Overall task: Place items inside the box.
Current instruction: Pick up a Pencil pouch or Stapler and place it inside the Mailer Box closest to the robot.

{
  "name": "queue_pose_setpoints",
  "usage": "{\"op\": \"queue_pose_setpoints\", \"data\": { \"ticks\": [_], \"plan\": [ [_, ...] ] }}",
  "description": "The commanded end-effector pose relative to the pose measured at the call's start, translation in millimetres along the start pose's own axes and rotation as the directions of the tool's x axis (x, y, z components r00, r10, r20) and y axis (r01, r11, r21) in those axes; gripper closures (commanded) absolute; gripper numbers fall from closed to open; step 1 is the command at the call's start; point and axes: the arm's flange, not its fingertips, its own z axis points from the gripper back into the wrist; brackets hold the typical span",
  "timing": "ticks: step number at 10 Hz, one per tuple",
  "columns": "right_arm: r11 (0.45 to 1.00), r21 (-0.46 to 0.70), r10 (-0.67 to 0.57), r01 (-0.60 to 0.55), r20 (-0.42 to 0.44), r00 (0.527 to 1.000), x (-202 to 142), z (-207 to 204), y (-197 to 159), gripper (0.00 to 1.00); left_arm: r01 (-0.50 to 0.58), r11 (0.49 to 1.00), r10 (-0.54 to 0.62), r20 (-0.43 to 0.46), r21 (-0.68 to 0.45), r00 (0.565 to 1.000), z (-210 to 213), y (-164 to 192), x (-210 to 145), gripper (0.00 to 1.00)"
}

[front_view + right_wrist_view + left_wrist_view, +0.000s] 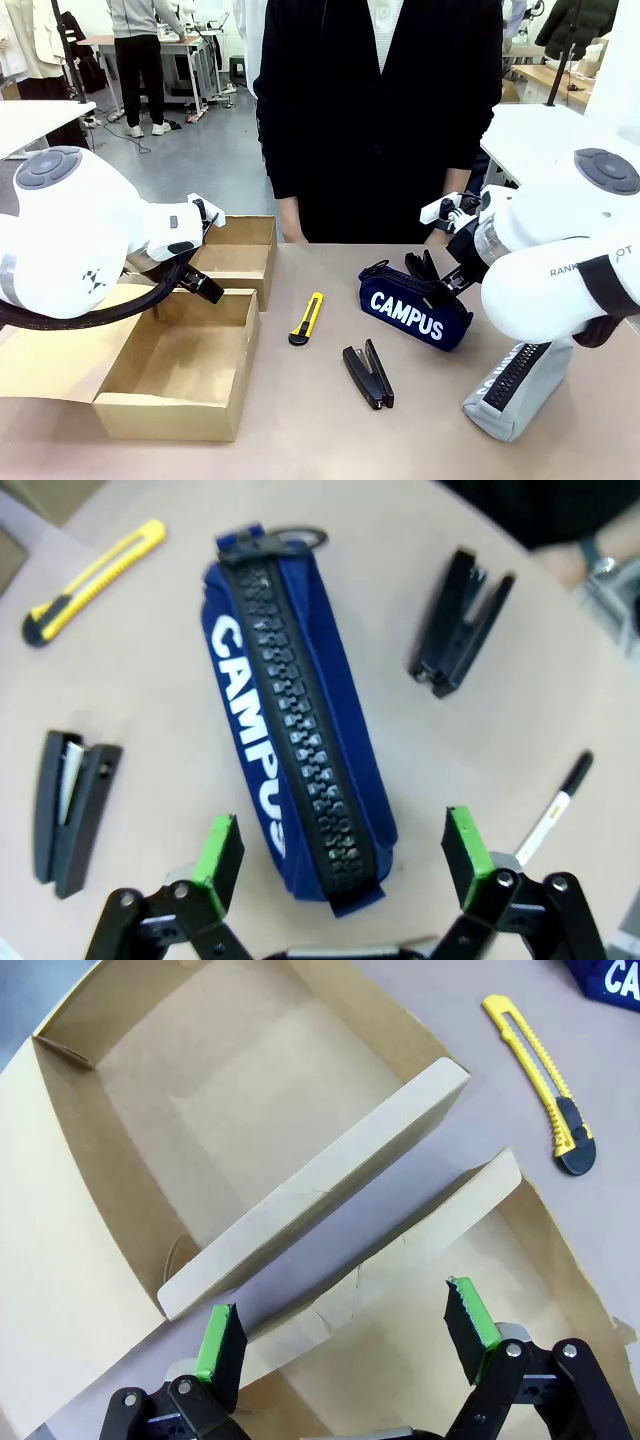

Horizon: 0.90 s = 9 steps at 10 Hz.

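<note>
table (300, 420) holds a navy case (350, 720) (white "campus") below the released right gripper (340, 845), left gripper (345, 1315) released over the box (170, 415).

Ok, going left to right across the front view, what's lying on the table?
cardboard box → yellow utility knife → black stapler → navy CAMPUS pencil case → grey zip pencil case
</note>
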Motion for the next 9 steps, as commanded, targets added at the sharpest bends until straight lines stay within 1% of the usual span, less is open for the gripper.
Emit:
{"op": "queue_pose_setpoints", "data": {
  "ticks": [1,2,3,4,5,6,7,8,9],
  "plan": [
    [0.974,0.083,-0.209,0.21,-0.029,0.978,6.6,44.9,-17.5,0.0,-0.029,0.998,0.03,0.021,-0.055,0.999,33.3,2.1,2.7,0.0],
    [0.958,0.104,-0.265,0.267,-0.031,0.964,1.7,80.8,-32.4,0.0,-0.086,0.992,0.089,0.027,-0.089,0.996,70.9,3.7,5.8,0.0],
    [0.921,0.129,-0.364,0.367,-0.047,0.93,-9.1,125.5,-49.0,0.0,-0.15,0.983,0.156,0.051,-0.104,0.986,116.1,7.9,7.9,0.0],
    [0.882,0.182,-0.433,0.435,-0.052,0.9,-28.4,163.9,-62.4,0.0,-0.199,0.961,0.216,0.069,-0.193,0.974,154.8,15.8,2.9,0.0],
    [0.832,0.328,-0.449,0.446,-0.073,0.891,-57.9,192.4,-78.8,0.0,-0.22,0.923,0.241,0.028,-0.317,0.97,183.0,29.3,-8.9,0.0],
    [0.715,0.46,-0.568,0.527,-0.059,0.821,-100.8,213.4,-112.2,0.0,-0.249,0.834,0.3,0.026,-0.492,0.954,203.5,60.8,-31.6,0.0],
    [0.552,0.561,-0.721,0.617,-0.049,0.691,-146.7,224.8,-151.2,0.0,-0.345,0.717,0.43,-0.005,-0.605,0.903,209.9,103.7,-60.3,0.0],
    [0.409,0.661,-0.819,0.63,-0.039,0.572,-194.4,231.7,-186.4,0.0,-0.453,0.597,0.606,0.001,-0.663,0.796,209.8,149.6,-99.5,0.0],
    [0.268,0.725,-0.901,0.635,-0.046,0.432,-237.6,232.9,-217.2,0.0,-0.536,0.442,0.765,-0.011,-0.72,0.644,203.9,187.5,-141.8,0.0]
  ]
}}
